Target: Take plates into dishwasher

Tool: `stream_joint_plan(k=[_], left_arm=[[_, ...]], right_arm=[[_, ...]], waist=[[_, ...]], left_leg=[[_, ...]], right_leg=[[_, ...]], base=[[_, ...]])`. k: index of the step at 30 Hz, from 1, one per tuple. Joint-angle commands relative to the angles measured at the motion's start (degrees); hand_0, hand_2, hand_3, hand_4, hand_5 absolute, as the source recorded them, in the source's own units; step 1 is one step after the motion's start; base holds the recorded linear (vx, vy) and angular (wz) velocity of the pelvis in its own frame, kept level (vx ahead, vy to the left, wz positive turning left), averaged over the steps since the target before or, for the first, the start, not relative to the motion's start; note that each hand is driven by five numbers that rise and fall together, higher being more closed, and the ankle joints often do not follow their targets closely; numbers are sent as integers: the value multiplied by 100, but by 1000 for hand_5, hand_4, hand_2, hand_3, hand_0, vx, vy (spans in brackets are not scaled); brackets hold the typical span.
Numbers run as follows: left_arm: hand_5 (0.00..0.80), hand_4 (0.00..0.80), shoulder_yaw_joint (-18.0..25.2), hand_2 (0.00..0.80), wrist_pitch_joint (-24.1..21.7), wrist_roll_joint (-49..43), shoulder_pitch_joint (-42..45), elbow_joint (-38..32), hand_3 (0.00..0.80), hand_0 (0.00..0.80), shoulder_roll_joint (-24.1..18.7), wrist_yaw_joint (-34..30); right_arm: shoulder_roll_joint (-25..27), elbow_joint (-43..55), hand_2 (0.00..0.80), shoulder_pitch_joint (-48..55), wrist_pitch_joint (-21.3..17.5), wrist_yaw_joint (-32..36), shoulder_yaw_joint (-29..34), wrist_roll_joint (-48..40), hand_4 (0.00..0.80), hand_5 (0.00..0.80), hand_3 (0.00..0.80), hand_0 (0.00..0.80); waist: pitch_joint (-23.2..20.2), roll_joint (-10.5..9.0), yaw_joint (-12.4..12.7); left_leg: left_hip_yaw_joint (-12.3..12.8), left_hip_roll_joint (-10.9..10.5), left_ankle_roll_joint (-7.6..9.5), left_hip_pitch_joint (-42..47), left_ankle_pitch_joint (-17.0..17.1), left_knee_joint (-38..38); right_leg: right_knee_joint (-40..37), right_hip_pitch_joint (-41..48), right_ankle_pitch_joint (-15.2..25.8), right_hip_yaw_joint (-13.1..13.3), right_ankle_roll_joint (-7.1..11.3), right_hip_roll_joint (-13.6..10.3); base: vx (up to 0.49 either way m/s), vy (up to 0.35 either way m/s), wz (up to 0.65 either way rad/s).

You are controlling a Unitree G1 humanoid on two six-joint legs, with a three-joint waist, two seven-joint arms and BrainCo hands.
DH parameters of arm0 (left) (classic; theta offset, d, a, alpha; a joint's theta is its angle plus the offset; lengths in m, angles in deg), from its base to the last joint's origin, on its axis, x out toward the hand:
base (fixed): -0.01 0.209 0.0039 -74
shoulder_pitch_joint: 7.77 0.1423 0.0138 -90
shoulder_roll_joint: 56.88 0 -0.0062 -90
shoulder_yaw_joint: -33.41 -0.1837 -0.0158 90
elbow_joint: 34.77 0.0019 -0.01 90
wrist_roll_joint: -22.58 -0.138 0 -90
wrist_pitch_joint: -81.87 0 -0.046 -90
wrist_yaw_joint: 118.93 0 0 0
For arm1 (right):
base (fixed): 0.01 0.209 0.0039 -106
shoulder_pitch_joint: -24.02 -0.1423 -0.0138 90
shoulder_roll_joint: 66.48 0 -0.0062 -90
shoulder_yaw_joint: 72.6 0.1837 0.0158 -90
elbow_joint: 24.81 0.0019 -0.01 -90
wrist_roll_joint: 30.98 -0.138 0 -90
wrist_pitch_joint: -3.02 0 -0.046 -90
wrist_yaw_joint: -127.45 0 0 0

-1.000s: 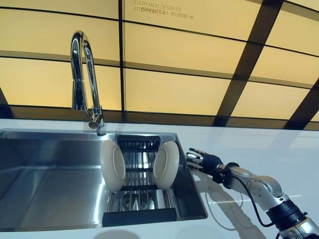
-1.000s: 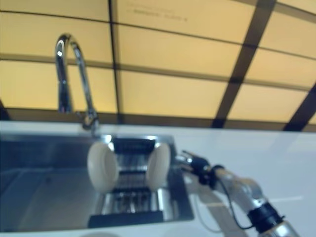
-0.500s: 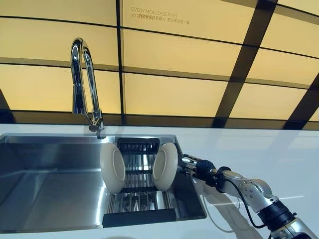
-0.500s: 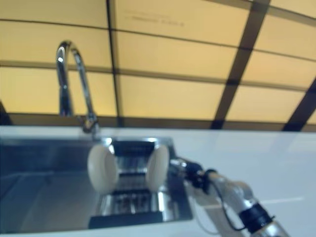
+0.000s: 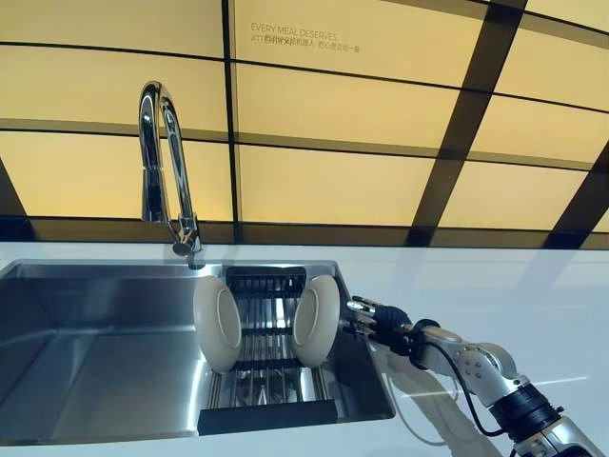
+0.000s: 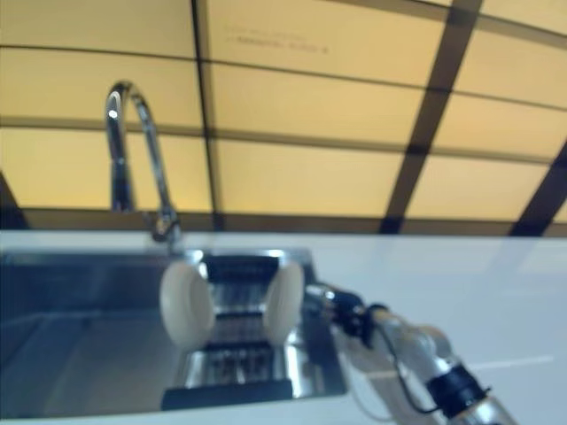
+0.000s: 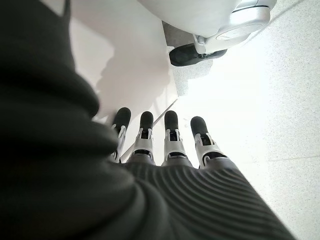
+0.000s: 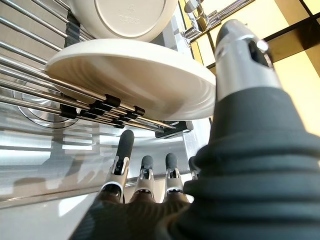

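Two cream plates stand on edge in a dark drying rack (image 5: 268,409) in the right part of the steel sink (image 5: 95,352): one at the left (image 5: 216,324), one at the right (image 5: 317,319). My right hand (image 5: 378,320) reaches in from the right over the sink's edge, fingers straight, just beside the right plate. In the right wrist view the fingers (image 8: 145,177) lie below that plate's rim (image 8: 135,75), with the thumb to the right of it, holding nothing. My left hand (image 7: 165,145) shows only in its own wrist view, open and empty, over the floor.
A tall chrome tap (image 5: 164,162) stands behind the sink, left of the rack. A white counter (image 5: 495,286) runs around the sink and off to the right. A wall of yellow panels (image 5: 333,171) rises behind.
My right hand has moved left, from over the counter to the sink's edge beside the right plate. The plates have not moved. The view has shifted slightly.
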Motion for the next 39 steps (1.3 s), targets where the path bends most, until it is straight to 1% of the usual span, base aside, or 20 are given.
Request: stream_joint_plan(k=[1,5,14,21,28,39], left_arm=[[0,0,-222,0,-140,-194,-343,325,0,0,-24,-33],[0,0,-241,0,-141,-202,-369,331,0,0,-8,-32],[0,0,-259,0,-131,-273,-415,376,0,0,-17,-49],[0,0,-279,0,-171,-279,-426,399,0,0,-22,-76],[0,0,-314,0,-189,-255,-407,387,0,0,-10,-72],[0,0,-385,0,-126,-234,-444,342,0,0,-4,-71]], right_arm=[[-186,-333,0,-770,-279,-65,-155,-79,0,0,0,0],[-212,-430,0,-788,-294,-59,-141,46,0,0,0,0],[-167,-576,0,-803,-301,32,-48,-40,0,0,0,0],[-156,-426,0,-836,-350,172,-90,-83,0,0,0,0],[-164,-107,0,-811,-326,24,-185,-206,0,0,0,0],[-272,-54,0,-851,-245,-112,-373,-190,0,0,0,0]], waist=[[15,-4,111],[11,4,112],[6,-2,100],[4,-13,85],[-8,-23,70],[-6,-27,85]], left_leg=[[184,261,-209,5,-150,10],[189,257,-211,5,-153,10],[182,243,-202,31,-169,10],[195,244,-202,35,-174,10],[234,244,-194,32,-177,10],[254,239,-181,44,-182,10]], right_leg=[[10,209,-271,-217,113,149],[10,214,-278,-225,112,142],[10,230,-272,-241,108,135],[10,225,-269,-227,108,145],[10,210,-266,-210,113,143],[10,217,-262,-208,116,142]], base=[[0,0,0],[0,0,0],[0,0,0],[0,0,0],[0,0,0],[0,0,0]])
